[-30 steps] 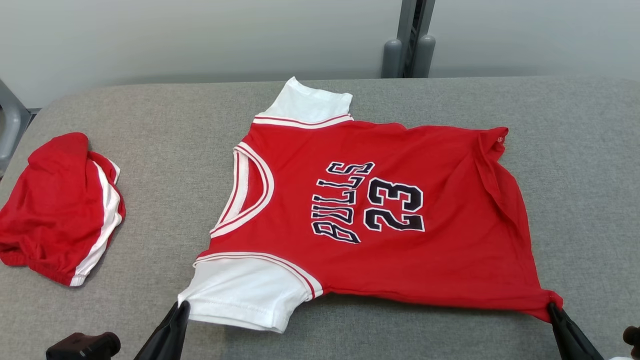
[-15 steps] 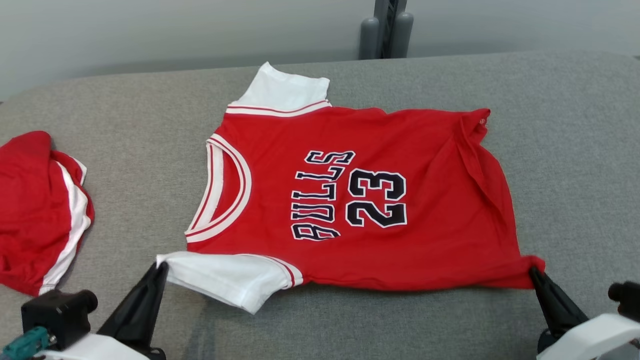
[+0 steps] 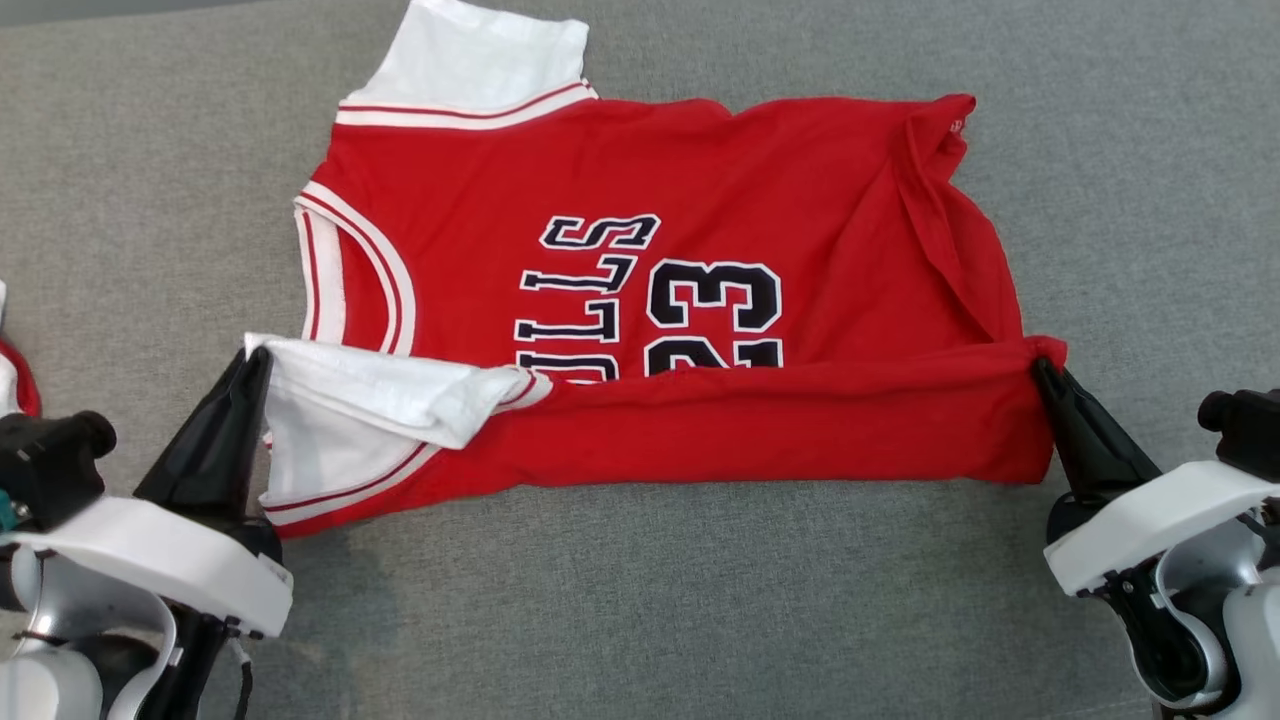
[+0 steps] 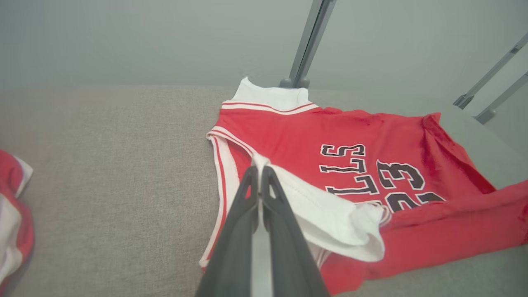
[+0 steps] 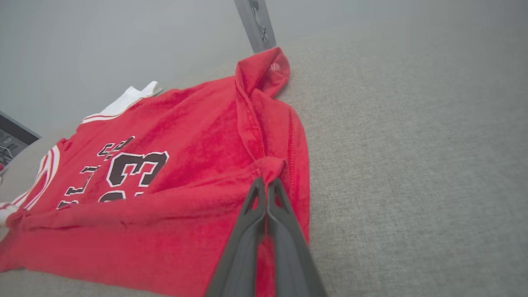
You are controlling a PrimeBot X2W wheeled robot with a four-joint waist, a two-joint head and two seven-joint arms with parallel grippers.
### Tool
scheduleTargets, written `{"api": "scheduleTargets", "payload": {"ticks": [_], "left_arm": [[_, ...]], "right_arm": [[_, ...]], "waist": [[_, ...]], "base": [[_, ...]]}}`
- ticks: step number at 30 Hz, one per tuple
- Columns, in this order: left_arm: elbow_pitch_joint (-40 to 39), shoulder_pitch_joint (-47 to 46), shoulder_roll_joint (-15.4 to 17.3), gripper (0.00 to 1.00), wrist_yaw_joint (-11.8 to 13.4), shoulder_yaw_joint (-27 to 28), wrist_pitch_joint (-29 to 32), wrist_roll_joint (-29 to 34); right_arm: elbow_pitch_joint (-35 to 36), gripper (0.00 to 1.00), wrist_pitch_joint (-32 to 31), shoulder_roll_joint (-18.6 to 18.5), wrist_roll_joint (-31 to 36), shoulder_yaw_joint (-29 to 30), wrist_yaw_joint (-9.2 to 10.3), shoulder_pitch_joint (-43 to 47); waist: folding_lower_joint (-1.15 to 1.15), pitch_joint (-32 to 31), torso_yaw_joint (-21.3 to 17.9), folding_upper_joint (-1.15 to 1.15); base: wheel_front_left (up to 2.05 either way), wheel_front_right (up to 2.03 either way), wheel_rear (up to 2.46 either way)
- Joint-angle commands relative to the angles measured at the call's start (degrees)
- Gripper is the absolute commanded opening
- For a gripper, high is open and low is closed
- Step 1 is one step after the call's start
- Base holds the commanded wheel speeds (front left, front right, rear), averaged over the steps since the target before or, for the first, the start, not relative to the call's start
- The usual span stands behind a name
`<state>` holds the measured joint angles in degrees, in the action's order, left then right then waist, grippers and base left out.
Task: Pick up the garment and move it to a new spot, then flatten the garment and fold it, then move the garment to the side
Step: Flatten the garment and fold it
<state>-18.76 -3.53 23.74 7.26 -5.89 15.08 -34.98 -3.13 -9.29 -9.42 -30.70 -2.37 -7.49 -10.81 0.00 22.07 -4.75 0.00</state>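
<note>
Pinching jersey (image 3: 700,190) | left pincer (image 3: 256,358) clamps sleeve (image 3: 370,395) | right pincer (image 3: 1040,366) clamps hem corner (image 3: 1040,348)

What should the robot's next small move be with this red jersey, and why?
Probably open both tools together, to set the folded edge down on the jersey. The left tool is shut on the white sleeve and the right tool on the red hem corner; the lifted near edge covers only the bottom of the lettering, and the far half lies flat.

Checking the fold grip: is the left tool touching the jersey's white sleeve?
Touching. Left wrist view shows the left tool shut on the white sleeve edge.
</note>
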Motion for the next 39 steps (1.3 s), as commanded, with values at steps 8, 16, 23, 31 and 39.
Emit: {"api": "scheduleTargets", "payload": {"ticks": [8,16,23,31,39], "left_arm": [[9.09,-7.31,-1.18,0.00,-3.16,0.06,-4.02,-1.46],[16.93,-10.18,-3.32,1.00,-5.21,-0.46,-9.08,-1.73],[15.88,-7.42,-4.45,1.00,-1.71,0.46,-18.43,4.01],[10.80,-1.81,-5.51,1.00,4.11,1.01,-26.36,10.99],[12.95,3.41,-5.94,1.00,5.21,-1.56,-27.13,13.57]], "right_arm": [[-6.38,0.00,4.22,-0.25,-1.18,-2.36,-0.01,-5.11],[-9.70,1.00,9.43,-2.05,-3.35,-5.38,-0.01,-5.76],[-5.43,1.00,17.53,-3.02,-0.56,-5.13,-0.01,-1.64],[2.15,1.00,22.00,-1.38,9.90,-0.91,-0.01,2.10],[5.51,1.00,20.34,1.64,16.33,2.84,-0.01,6.61]], "waist": [[0.00,4.19,-1.36,0.00],[0.00,3.63,-1.27,0.00],[0.00,0.60,-0.85,0.00],[0.00,-3.66,-0.34,0.00],[0.00,-7.88,1.37,0.00]], "base": [[0.00,0.00,0.00],[0.00,0.00,0.00],[0.00,0.00,0.00],[0.00,0.00,0.00],[0.00,0.00,0.00]]}}
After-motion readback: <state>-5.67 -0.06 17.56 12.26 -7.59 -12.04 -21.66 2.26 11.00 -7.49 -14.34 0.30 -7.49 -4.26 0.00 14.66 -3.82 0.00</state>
